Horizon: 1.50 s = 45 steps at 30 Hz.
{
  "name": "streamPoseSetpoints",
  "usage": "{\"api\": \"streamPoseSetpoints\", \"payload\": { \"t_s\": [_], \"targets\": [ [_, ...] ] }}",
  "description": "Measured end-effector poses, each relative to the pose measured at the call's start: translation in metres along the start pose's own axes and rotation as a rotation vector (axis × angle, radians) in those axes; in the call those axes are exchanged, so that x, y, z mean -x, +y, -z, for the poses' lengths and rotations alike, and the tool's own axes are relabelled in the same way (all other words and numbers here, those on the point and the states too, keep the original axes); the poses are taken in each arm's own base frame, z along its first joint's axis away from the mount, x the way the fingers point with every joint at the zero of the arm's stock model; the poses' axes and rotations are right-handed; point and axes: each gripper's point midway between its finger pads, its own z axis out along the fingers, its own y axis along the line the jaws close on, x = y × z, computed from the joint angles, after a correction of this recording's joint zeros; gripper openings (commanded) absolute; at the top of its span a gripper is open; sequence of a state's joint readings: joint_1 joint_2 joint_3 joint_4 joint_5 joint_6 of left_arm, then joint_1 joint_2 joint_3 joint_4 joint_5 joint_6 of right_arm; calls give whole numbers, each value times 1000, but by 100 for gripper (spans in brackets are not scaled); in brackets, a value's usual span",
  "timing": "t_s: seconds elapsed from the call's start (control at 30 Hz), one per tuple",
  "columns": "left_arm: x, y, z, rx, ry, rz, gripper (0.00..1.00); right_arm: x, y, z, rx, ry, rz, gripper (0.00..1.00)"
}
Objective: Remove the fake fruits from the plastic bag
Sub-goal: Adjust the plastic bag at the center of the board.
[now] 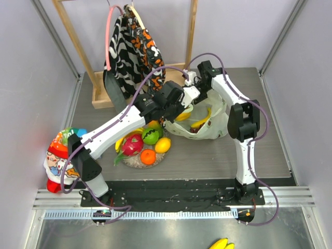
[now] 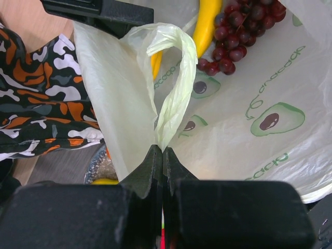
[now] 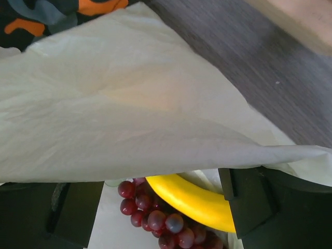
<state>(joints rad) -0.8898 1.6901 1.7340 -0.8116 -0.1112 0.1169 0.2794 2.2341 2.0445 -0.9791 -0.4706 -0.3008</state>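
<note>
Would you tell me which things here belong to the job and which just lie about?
Job: plastic bag; banana and grapes inside it; dragon fruit, watermelon, lemon, orange outside; left gripper pinching its handle.
Lying about: patterned cloth, wooden rack, Santa-like toy.

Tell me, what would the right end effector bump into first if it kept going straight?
Probably the plastic bag: its pale sheet lies right across the front of the open right end effector. A banana and grapes show just beneath it, but depth is unclear.
</note>
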Motion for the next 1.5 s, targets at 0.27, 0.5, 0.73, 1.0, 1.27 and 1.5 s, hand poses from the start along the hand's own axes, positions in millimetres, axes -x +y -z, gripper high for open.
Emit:
{"api": "streamPoseSetpoints", "payload": {
  "t_s": [0.27, 0.5, 0.73, 1.0, 1.27, 1.5],
  "targets": [
    [2, -2, -1, -11, -3, 1, 0, -5, 8, 3, -4, 48, -6, 88],
    [7, -3, 0, -24, -16, 2, 0, -9, 28, -6, -32, 97, 11, 85],
    [9, -4, 1, -31, -21, 3, 0, -10, 31, -9, -56, 113, 9, 77],
    [13, -6, 3, -43, -34, 3, 0, -15, 24, -7, -92, 133, 2, 57],
    [16, -8, 5, -57, -41, 1, 0, -34, 19, -9, -115, 181, -13, 70],
    [24, -10, 10, -82, -63, -17, 0, -48, 29, 36, -138, 141, -29, 66]
  ]
}}
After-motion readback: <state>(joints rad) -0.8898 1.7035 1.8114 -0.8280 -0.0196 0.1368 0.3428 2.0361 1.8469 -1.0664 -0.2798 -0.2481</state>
